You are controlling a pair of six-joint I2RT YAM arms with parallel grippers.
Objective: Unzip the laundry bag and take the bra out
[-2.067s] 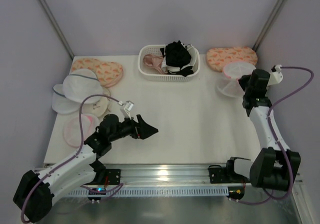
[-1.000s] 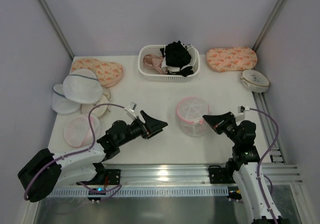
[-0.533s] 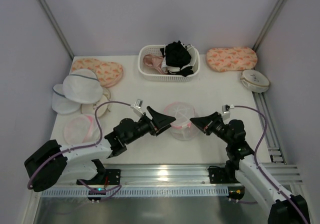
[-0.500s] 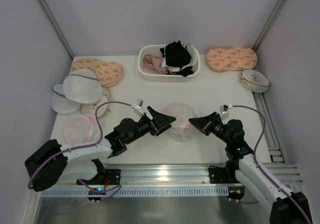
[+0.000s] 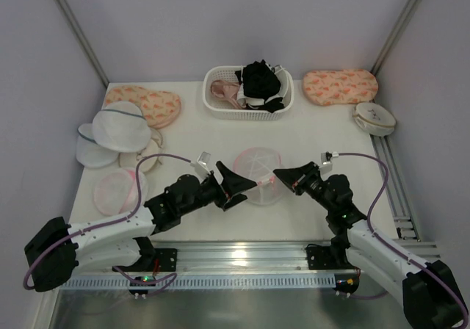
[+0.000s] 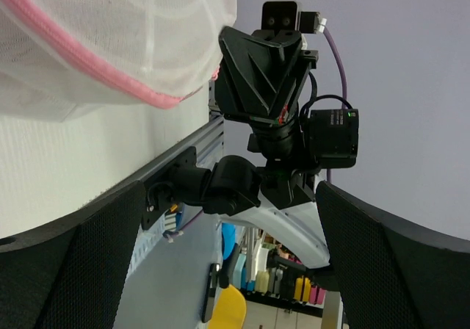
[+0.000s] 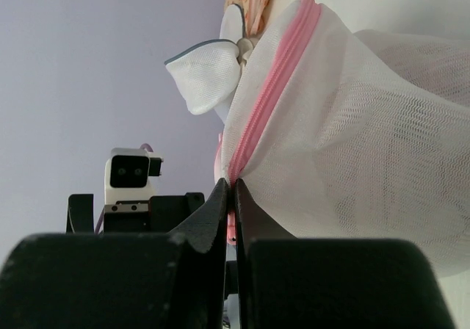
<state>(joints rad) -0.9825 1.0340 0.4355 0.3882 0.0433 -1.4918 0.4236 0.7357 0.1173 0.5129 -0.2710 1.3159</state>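
round mesh laundry bag (image 5: pixel 257 166) sits mid-surface (image 5: pixel 323 138) between two arms. right claw (image 7: pixel 230 189) is pressed together, pinching its pink zip rim; left claw (image 5: pixel 246 189) gapes wide just beside it. unanchored, the light bag would likely drag along rather than unzip.

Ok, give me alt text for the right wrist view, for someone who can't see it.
The right gripper, jaws shut, pinches the pink zip rim of the white mesh laundry bag; the left arm's wrist camera shows behind.
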